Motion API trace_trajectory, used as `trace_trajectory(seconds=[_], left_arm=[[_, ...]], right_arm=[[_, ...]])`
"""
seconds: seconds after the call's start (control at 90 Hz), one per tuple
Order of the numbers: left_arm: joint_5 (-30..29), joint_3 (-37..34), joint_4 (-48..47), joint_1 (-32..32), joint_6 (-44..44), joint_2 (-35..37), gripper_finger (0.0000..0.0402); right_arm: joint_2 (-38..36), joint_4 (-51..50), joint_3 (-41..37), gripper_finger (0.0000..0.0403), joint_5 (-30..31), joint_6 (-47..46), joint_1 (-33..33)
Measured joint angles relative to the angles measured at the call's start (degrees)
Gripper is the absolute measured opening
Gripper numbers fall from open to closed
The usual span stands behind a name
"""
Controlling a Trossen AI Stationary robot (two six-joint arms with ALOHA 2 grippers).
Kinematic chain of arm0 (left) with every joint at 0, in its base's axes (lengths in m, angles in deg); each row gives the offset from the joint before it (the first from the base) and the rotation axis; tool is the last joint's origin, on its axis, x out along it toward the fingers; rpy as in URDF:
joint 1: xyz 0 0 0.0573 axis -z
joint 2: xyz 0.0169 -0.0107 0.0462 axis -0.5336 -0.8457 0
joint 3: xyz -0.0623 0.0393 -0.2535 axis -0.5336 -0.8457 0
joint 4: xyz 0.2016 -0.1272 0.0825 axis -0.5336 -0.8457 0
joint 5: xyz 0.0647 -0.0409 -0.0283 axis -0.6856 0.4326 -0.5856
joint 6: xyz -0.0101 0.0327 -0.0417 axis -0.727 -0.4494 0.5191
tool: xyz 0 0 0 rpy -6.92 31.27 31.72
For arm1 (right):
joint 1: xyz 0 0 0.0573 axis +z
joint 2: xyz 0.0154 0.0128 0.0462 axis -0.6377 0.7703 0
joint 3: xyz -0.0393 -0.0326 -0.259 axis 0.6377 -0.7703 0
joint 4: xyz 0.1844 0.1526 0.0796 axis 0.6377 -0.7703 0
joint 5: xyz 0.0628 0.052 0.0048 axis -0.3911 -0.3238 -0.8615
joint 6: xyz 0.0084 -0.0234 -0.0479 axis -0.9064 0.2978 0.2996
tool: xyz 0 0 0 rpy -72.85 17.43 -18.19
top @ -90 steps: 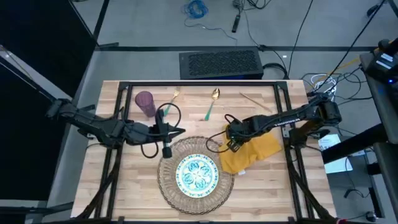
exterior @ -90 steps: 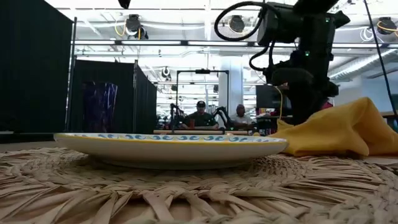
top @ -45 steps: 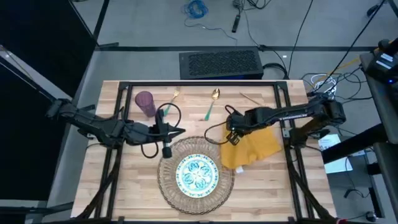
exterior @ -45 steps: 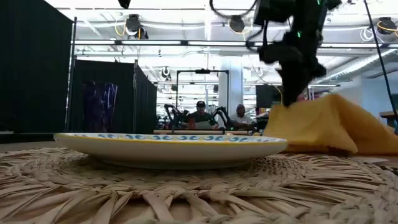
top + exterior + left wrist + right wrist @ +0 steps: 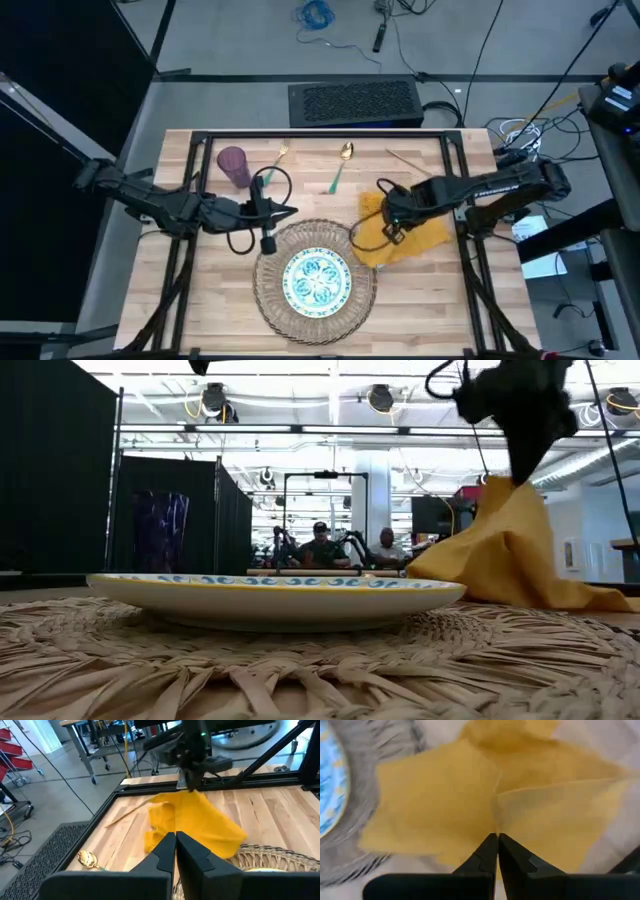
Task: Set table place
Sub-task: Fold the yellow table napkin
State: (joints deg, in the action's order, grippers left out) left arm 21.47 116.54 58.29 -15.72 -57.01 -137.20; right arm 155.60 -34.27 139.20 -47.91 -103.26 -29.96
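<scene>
Right gripper: the right gripper, centre-right of the high view, has its fingers pinched on a peak of the yellow napkin, lifting it into a tent while the lower folds rest on the table.
Risk: the thin pinch could slip, by the look of it, dropping the cloth in a crumpled heap.
Second risk: the napkin's trailing edge lies just beside the woven mat; a drag toward it could catch the wicker or nudge the plate.
Left gripper: the left gripper hovers left of centre, fingers pressed together on nothing, near the mat's upper rim.
In the way: nothing lies between cloth and mat.
Farther off: spoon, fork and purple cup wait along the table's upper edge, well apart from the mat.
</scene>
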Motion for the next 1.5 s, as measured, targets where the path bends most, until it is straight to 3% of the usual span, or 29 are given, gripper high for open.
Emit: trace_trajectory(seconds=[0.133,0.3,0.444,0.589,0.833,1.0,1.133,1.289,1.5], left_arm=[[0.0,0.0,0.2,0.0,0.0,0.0,0.0000],[0.0,0.0,0.3,0.0,0.1,0.0,0.0000],[0.0,0.0,0.4,0.0,1.1,0.0,0.0000],[0.0,0.0,0.8,0.0,1.1,0.0,0.0000],[0.0,0.0,0.8,0.0,1.5,0.0,0.0000],[0.0,0.0,0.5,0.0,1.6,0.0,0.0000],[0.0,0.0,-0.2,0.0,1.5,0.0,0.0000],[0.0,0.0,-0.9,0.0,1.5,0.0,0.0000],[0.0,0.0,-0.9,0.0,1.5,0.0,0.0000]], right_arm=[[-1.1,0.2,0.0,0.0000,0.0,-4.0,4.5],[-3.5,2.0,0.0,0.0000,4.8,-8.6,8.7],[-4.2,1.6,0.0,0.0000,4.9,-11.9,10.1],[-3.7,2.0,0.0,0.0007,7.1,-8.9,8.5],[-3.4,1.9,-0.1,0.0093,12.0,0.7,1.2],[-3.4,-2.5,-0.1,0.0166,9.9,-0.4,-1.3],[-3.4,-8.0,-0.1,0.0197,8.7,-6.5,3.5],[-3.4,-10.8,-0.3,0.0202,8.8,-19.2,12.5],[-3.5,-2.4,-9.8,0.0195,4.2,-32.9,21.4]])
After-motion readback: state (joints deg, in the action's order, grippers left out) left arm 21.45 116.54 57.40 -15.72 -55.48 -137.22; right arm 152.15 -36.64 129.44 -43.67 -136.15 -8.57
